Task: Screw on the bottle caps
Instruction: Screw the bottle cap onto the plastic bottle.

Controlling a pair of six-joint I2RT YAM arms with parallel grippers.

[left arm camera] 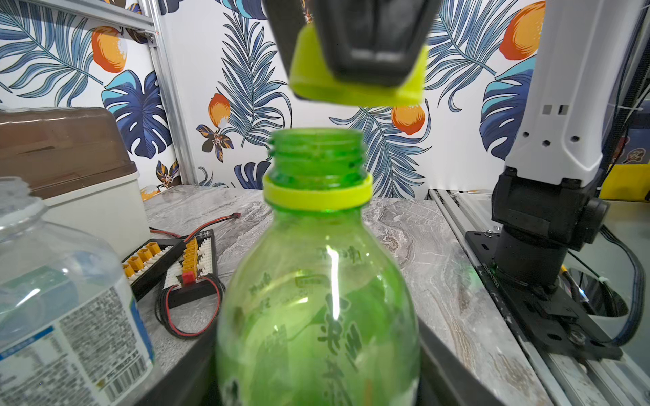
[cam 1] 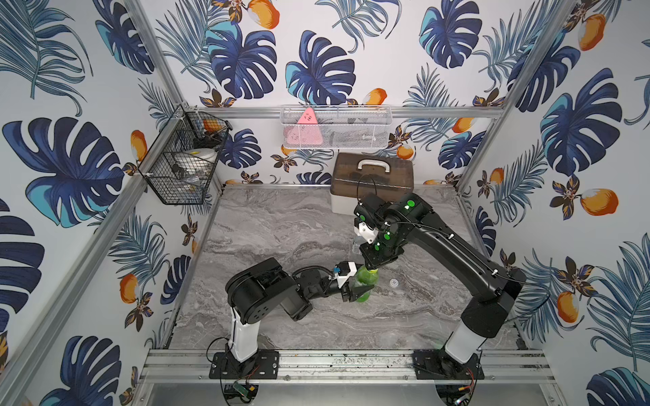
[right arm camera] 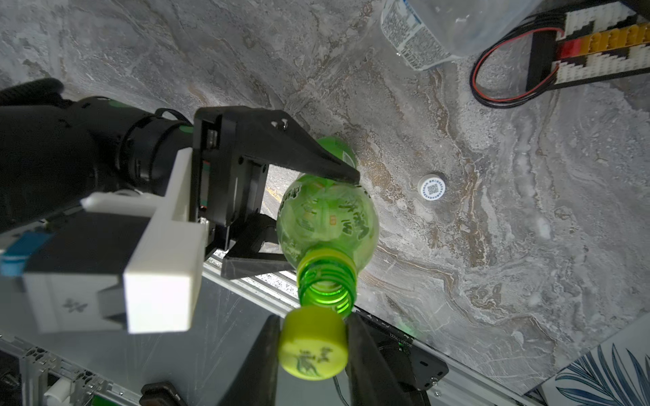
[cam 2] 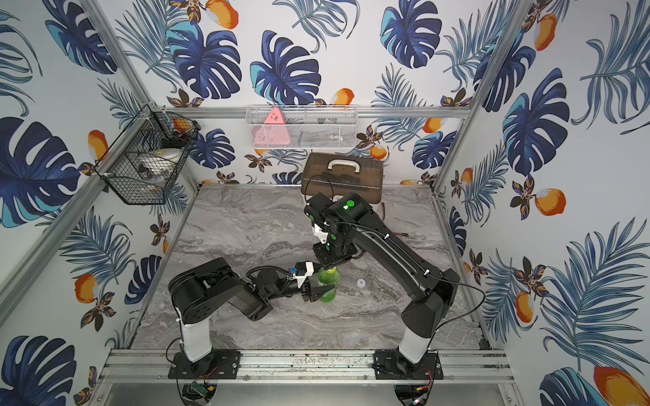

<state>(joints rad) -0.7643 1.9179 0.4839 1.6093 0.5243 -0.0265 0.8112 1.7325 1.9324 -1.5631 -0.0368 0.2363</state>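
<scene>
Centre of the frame, a bit right of middle in both top views: my left hand (cam 1: 362, 291) is clamped on the body of the green bottle (cam 1: 367, 278), one finger each side. The bottle is upright on the worktop (cam 1: 281, 228).

My right hand (right arm camera: 311, 351) is directly above it, pointing down, pinching the yellow-green cap (right arm camera: 309, 358) by its sides between both fingers. The dark mark on the cap's top shows in the right wrist view. The cap hangs just above the open mouth without touching it. The left wrist view shows a clear gap between the cap rim and the threads, with the cap slightly tilted. The threads are bare, and a yellow-green ring (left arm camera: 316, 197) sits around the base of the neck.

The whitish cap (cam 1: 394, 282) lies loose on the worktop just right of the green bottle in frame, printed code on top, nothing touching it.

The clear bottle (left arm camera: 52, 281) has a pale label and no cap. In the top views it stands just above the green one, mostly hidden by my right arm.

A brown-lidded box (cam 1: 373, 175) sits at the back wall, upper centre.
</scene>
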